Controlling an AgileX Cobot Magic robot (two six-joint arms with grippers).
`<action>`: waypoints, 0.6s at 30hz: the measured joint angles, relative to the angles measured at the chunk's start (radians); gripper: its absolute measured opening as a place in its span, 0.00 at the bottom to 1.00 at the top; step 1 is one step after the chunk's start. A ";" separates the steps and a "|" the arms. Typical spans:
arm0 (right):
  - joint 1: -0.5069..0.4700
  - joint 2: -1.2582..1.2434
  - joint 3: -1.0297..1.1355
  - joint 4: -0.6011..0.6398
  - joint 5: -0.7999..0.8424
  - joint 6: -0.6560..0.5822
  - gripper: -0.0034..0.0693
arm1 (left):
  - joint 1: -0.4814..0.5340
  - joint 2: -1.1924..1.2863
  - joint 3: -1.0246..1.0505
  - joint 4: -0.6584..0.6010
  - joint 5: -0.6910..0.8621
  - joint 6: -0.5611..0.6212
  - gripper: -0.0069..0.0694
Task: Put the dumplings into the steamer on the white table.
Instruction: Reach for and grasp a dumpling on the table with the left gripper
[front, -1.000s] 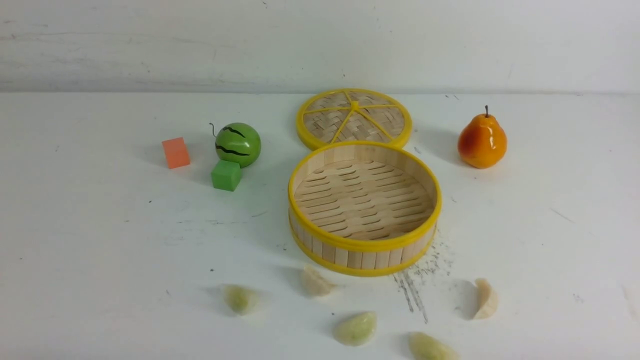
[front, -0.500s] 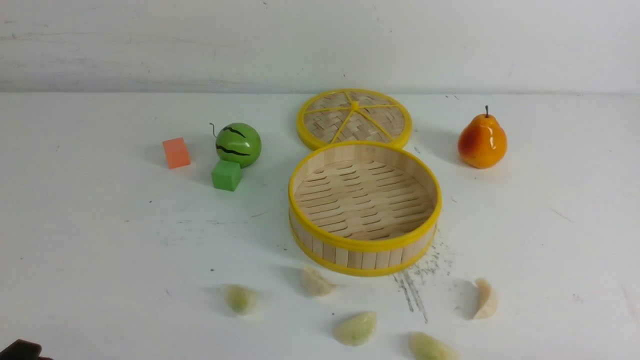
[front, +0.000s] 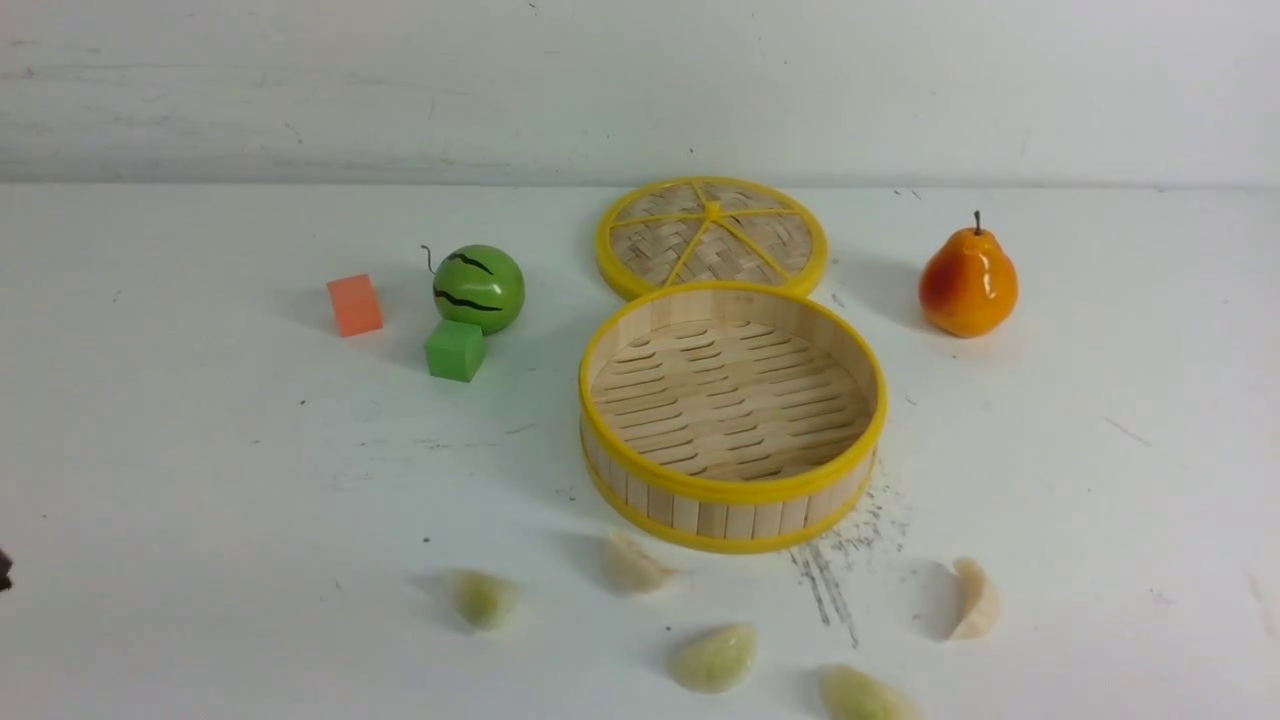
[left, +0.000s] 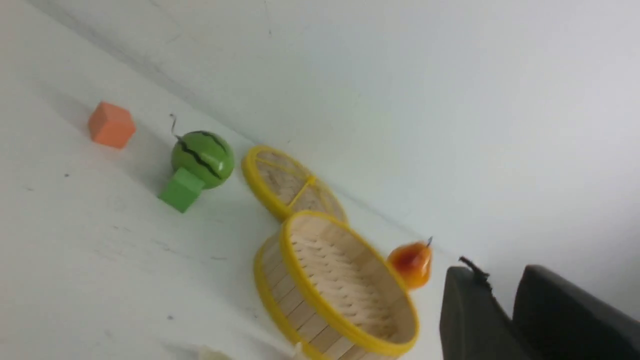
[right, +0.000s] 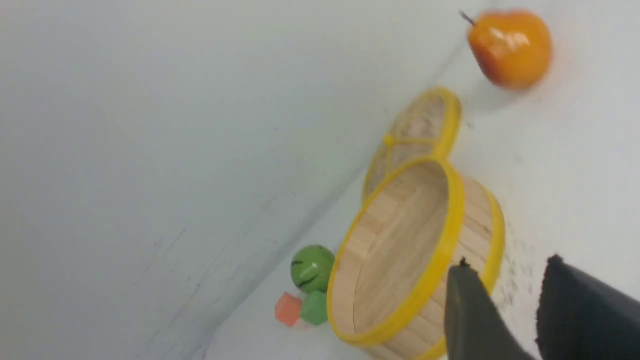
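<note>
The steamer (front: 730, 515) stands empty in the middle of the white table (front: 200, 480). Five pale dumplings lie in front of it: one at the left (front: 482, 597), one by the steamer's wall (front: 632, 563), one nearer (front: 713, 657), one at the frame's bottom edge (front: 862, 697), one at the right (front: 975, 598). My left gripper (left: 502, 280) is open and empty, up off the table, with the steamer (left: 295, 310) in its view. My right gripper (right: 507, 270) is open and empty, with the steamer (right: 475, 220) ahead of it. Only a dark sliver of my left arm (front: 3, 570) shows in the front view.
The flat woven lid (front: 712, 238) lies behind the steamer. A green watermelon toy (front: 478, 288), a green cube (front: 455, 349) and an orange cube (front: 354, 305) sit at the back left. An orange pear (front: 967, 282) stands at the back right. A dark scratch smear (front: 830, 590) marks the table.
A dark part of my left arm came into the front view at the bottom left corner and now shows higher on the left edge. The objects have not moved.
</note>
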 joint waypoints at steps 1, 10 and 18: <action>0.000 0.021 -0.032 -0.002 -0.003 -0.037 0.27 | 0.000 0.040 -0.030 0.026 0.028 0.002 0.21; 0.000 0.540 -0.488 -0.116 0.259 -0.565 0.02 | -0.022 0.614 -0.463 0.352 0.554 0.031 0.07; 0.054 0.911 -0.729 -0.129 0.607 -0.662 0.02 | -0.367 1.025 -0.622 0.557 0.590 -0.054 0.11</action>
